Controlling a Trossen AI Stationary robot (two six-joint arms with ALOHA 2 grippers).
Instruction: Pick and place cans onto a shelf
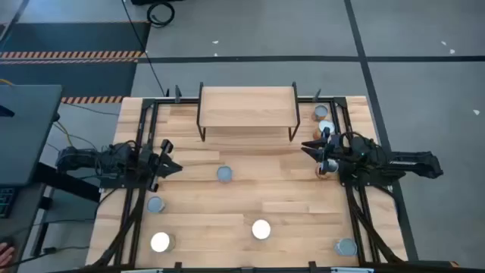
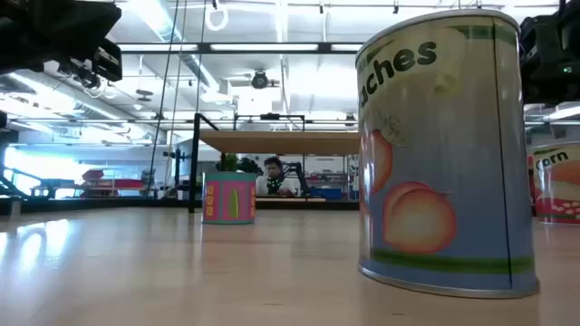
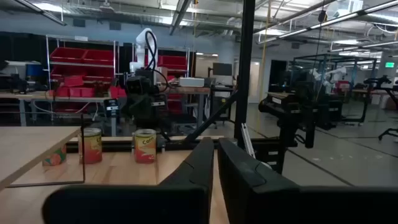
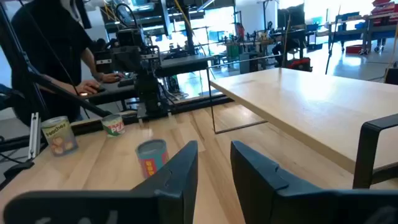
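My right pincer (image 1: 309, 146) hovers slightly open and empty near the shelf (image 1: 246, 107), whose top is bare; the cans (image 1: 225, 174) stand scattered on the surface (image 1: 295, 205). The left pincer (image 1: 174, 168) waits, fingers nearly together, empty. I'd approach the nearest can level and centred before closing.

Two dark arms, black from base to fingertip

The left arm (image 1: 106, 163) and right arm (image 1: 386, 161) are built of chunky black segments with cabling bunched along them; the left gripper (image 1: 172, 168) ends in two tapered black fingers, and the right gripper (image 4: 214, 163) shows broad, flat, matte black fingers (image 4: 176, 171) with squared edges
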